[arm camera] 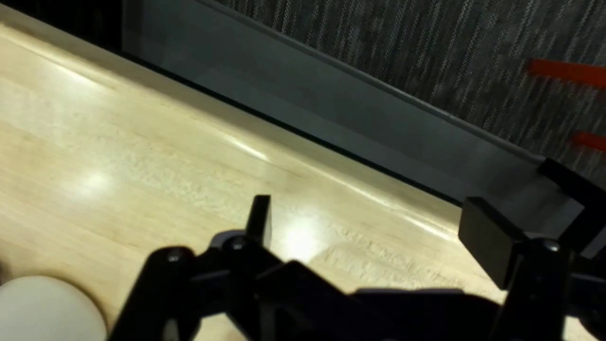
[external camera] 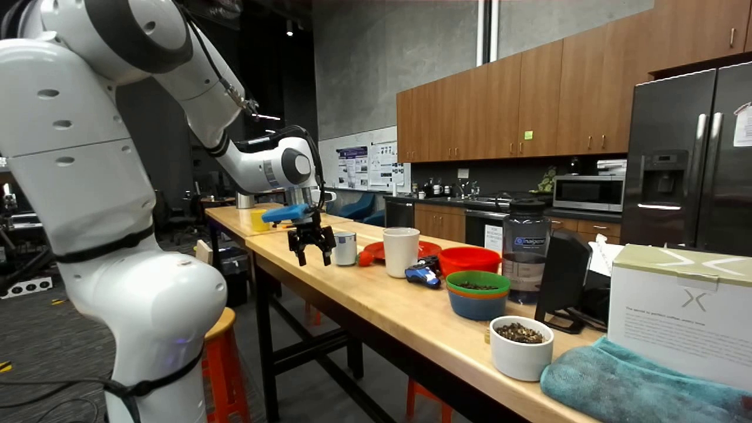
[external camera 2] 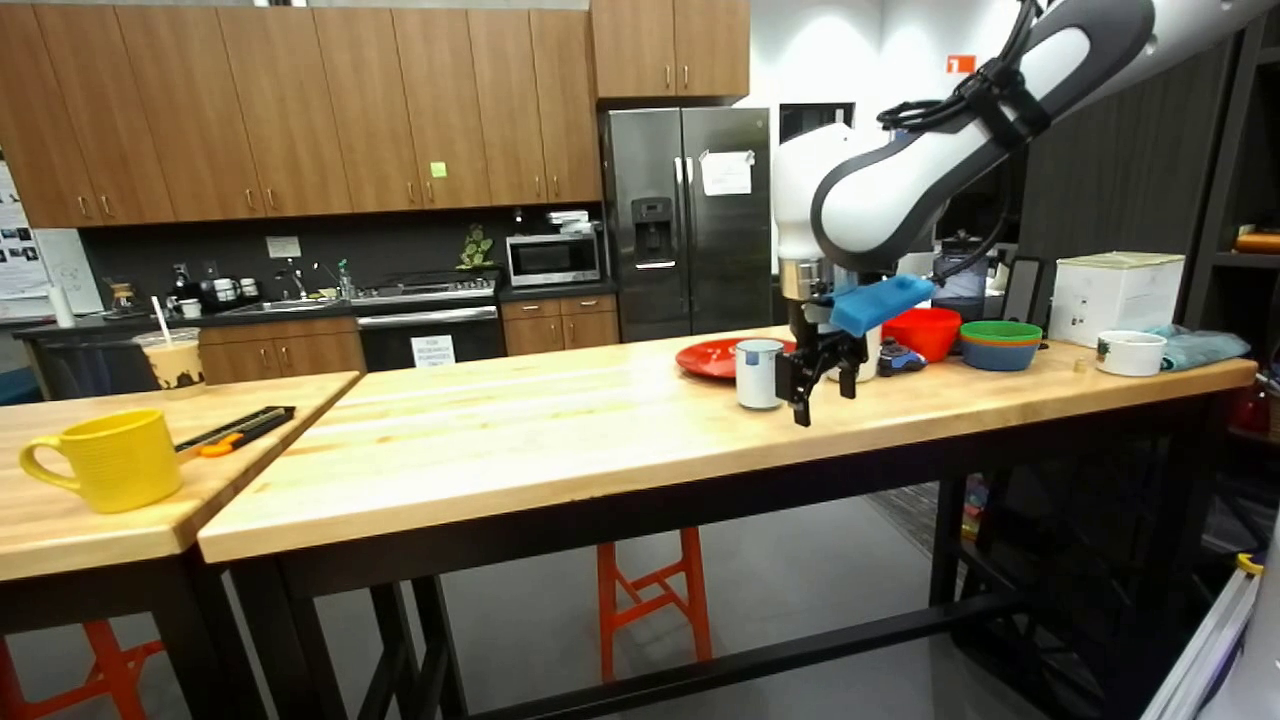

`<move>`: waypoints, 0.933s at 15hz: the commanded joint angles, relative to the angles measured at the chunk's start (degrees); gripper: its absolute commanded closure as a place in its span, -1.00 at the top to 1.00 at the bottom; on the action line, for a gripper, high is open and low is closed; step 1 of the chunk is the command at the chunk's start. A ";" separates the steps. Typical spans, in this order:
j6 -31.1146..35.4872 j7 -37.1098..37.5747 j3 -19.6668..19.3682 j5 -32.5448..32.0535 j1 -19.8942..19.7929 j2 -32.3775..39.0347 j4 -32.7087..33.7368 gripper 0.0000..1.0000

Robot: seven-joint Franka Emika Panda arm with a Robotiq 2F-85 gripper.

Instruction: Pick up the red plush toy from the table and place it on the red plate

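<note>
The Robotiq gripper (external camera: 314, 258) hangs above the wooden table (external camera 2: 500, 420) near its edge — fingers (arm camera: 487, 241) spread wide apart. The red plush toy (external camera: 365, 258) lies on the table near the red plate (external camera 2: 708, 358) — seen between the white mug (external camera: 345, 250) and the tall white cup (external camera: 401, 252).

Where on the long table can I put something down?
The biggest bare patch on the long table runs from the end nearest the yellow mug to the blue-rimmed white cup and red plate. A narrower strip lies between that cup and the edge near the gripper. It's crowded around the red bowl, stacked bowls and Nalgene bottle.
</note>
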 commanded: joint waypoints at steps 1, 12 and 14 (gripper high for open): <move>3.50 2.24 0.39 -1.89 0.52 2.27 0.13 1.00; -0.91 1.00 -1.17 -3.52 -0.13 2.72 4.68 1.00; 0.54 0.90 -1.18 -2.30 0.48 2.66 3.76 1.00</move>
